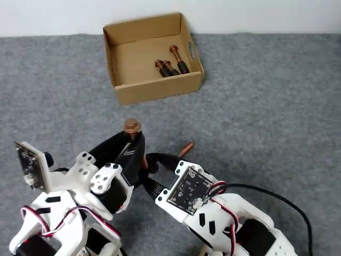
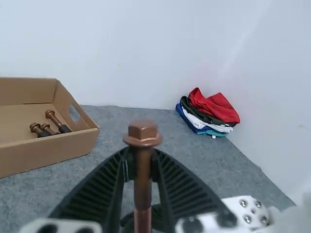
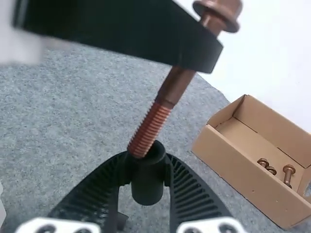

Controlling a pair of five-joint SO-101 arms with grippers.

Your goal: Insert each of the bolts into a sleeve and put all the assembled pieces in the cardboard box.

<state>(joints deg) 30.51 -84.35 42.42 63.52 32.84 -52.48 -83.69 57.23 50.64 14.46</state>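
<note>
One bolt gripped by left claw | tip meets one sleeve in clenched right claw | three assembled pieces in cardboard box

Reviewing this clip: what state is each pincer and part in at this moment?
Left pincer: shut on the bolt below its head.
Bolt: held, threaded tip at the sleeve's mouth, not seated.
Right pincer: shut on the sleeve.
Sleeve: held, open end facing the bolt.
Cardboard box: open-topped, on the carpet.
Assembled pieces: three, lying in the box.
Copper rod: loose on the carpet.
</note>
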